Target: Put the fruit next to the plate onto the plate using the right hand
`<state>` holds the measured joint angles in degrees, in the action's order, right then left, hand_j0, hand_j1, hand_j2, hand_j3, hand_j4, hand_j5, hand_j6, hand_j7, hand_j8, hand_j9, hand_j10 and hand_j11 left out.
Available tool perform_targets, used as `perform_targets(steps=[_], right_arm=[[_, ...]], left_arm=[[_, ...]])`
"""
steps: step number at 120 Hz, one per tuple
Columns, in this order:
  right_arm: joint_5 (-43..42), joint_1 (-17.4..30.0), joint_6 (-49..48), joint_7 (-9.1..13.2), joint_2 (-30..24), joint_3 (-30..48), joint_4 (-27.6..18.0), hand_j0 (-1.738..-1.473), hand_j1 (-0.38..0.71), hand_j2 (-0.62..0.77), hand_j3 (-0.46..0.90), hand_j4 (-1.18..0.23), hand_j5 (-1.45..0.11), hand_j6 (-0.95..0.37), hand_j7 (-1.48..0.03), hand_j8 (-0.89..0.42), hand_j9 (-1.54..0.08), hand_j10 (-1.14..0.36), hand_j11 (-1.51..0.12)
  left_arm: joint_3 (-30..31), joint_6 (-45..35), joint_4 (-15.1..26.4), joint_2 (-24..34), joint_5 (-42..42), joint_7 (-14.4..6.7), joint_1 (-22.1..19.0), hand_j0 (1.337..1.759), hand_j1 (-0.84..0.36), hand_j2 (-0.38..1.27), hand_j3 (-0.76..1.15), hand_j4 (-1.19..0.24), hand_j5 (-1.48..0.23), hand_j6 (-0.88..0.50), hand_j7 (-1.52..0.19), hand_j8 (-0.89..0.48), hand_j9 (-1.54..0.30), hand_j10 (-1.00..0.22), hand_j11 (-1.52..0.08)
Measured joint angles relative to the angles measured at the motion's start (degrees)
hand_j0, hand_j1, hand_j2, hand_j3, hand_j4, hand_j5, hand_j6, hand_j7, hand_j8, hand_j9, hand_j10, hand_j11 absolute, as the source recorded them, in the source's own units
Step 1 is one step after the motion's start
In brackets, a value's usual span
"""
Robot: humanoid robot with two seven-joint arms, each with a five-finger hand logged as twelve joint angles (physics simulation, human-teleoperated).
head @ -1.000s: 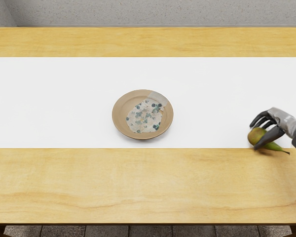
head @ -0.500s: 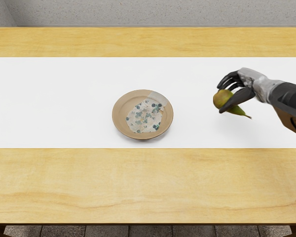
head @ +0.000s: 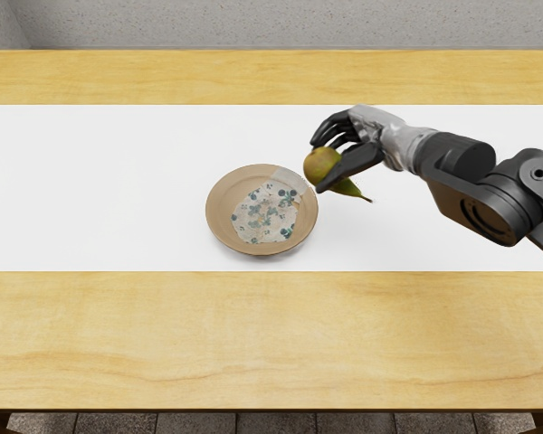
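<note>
A yellow-green pear [head: 323, 165] hangs in the air just past the right rim of the plate, its thin stem end pointing down to the right. My right hand [head: 343, 151] is shut on the pear, dark fingers curled over its top and thumb under it. The arm reaches in from the right edge. The round tan plate [head: 219, 215] with a speckled blue-green centre lies on the white runner at the table's middle, with nothing on it. The left arm does not show.
A white runner [head: 100, 190] crosses the wooden table [head: 253, 334] from left to right. A grey wall runs along the far edge.
The right hand has lifted the pear from the runner's front right edge and carried it up and leftward, now reaching the plate's right rim.
</note>
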<state>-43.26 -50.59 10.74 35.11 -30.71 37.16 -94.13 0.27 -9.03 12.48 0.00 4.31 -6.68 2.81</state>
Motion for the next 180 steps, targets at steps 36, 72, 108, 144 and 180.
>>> perform_targets(steps=[36, 72, 108, 144, 180], right_arm=[[-0.09, -0.12, -0.3, 0.03, 8.93, -0.57, 4.21, -1.655, 0.23, 0.42, 0.0, -0.76, -1.03, -0.56, -1.0, -0.47, -1.01, -0.61, -0.99], [-0.37, -0.24, -3.5, -0.08, 15.13, -0.69, 11.57, -1.654, 0.16, 0.32, 0.0, -0.75, -1.0, -0.6, -0.98, -0.51, -1.0, -0.65, -0.99], [3.81, -0.02, -10.0, -0.11, 15.19, 5.13, 12.5, -1.657, -0.17, 0.09, 0.0, -0.23, -0.31, -0.2, -0.3, -0.17, -0.31, -0.21, -0.3], [24.43, 6.3, -40.18, -0.11, 13.87, 18.92, 12.44, -1.658, -0.28, 0.02, 0.0, -0.07, -0.1, -0.07, -0.09, -0.06, -0.1, -0.07, -0.1], [28.72, 22.74, -45.43, -0.11, 9.19, 35.92, 12.06, -1.658, -0.31, 0.0, 0.0, -0.04, -0.05, -0.03, -0.05, -0.03, -0.05, -0.03, -0.05]], left_arm=[[0.0, -0.01, 0.0, 0.0, 0.0, 0.0, 0.0, 1.658, 0.34, 0.0, 0.0, 0.0, -0.01, 0.0, -0.01, 0.0, -0.01, 0.0, -0.01], [0.0, -0.02, 0.0, 0.0, 0.0, 0.0, 0.0, 1.658, 0.34, 0.0, 0.0, 0.0, -0.01, 0.0, -0.01, 0.0, -0.01, 0.0, -0.01], [0.0, 0.0, 0.0, 0.0, 0.0, 0.0, 0.0, 1.658, 0.34, 0.0, 0.0, 0.0, -0.01, 0.0, -0.01, 0.0, -0.01, 0.0, -0.01], [0.0, 0.0, 0.0, 0.0, 0.0, -0.01, 0.0, 1.658, 0.34, 0.0, 0.0, 0.0, -0.01, 0.0, -0.01, 0.0, -0.01, 0.0, -0.01], [-0.01, -0.01, 0.0, 0.0, 0.0, 0.0, 0.0, 1.658, 0.34, 0.0, 0.0, 0.0, -0.01, 0.0, -0.01, 0.0, -0.01, 0.0, -0.01]])
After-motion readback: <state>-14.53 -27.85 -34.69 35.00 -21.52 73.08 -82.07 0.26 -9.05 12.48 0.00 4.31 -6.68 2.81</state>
